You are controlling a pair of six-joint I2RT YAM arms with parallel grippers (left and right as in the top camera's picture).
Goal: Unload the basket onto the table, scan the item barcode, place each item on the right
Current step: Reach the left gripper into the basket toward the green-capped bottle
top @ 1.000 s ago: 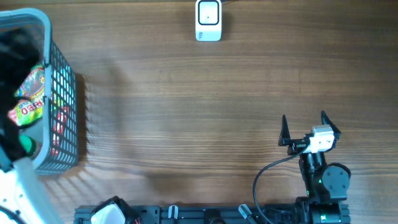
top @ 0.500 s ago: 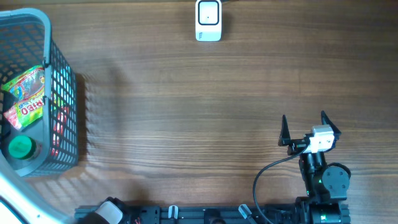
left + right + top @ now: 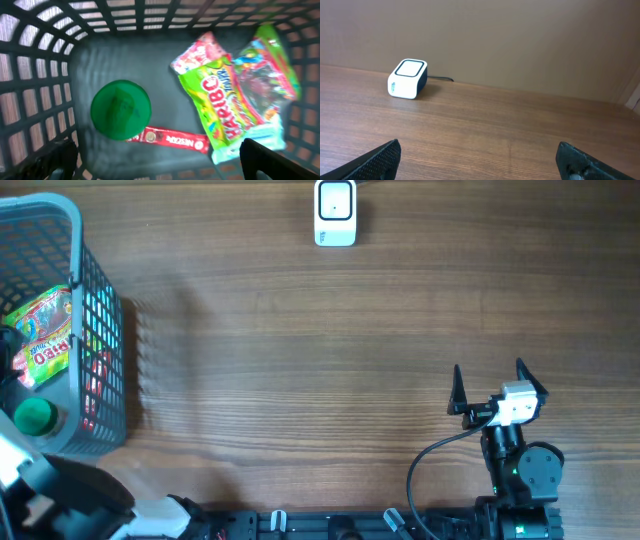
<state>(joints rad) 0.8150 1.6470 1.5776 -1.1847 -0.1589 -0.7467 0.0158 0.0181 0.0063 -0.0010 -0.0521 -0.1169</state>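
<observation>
The wooden table (image 3: 300,360) is showing an even brown grain. Behind it, in the right wrist view, a plain beige wall (image 3: 520,40) is closing off the room. The white scanner (image 3: 335,212) is sitting at 12 o'clock on the table, its cable (image 3: 442,78) running toward the wall. The grey basket (image 3: 100,330) is standing at 9 o'clock. It is holding the Haribo bag (image 3: 235,105), a green lid (image 3: 120,109) and a red stick pack (image 3: 170,140).

The left gripper (image 3: 160,162) is hanging over the basket, fingers spread wide and holding nothing. The right gripper (image 3: 488,385) is resting at 4 o'clock, its jaws likewise parted and empty.

A second ago the left arm (image 3: 60,490) was covering the basket; it is now lying at 7 o'clock. The right arm and the basket's contents are unchanged.
</observation>
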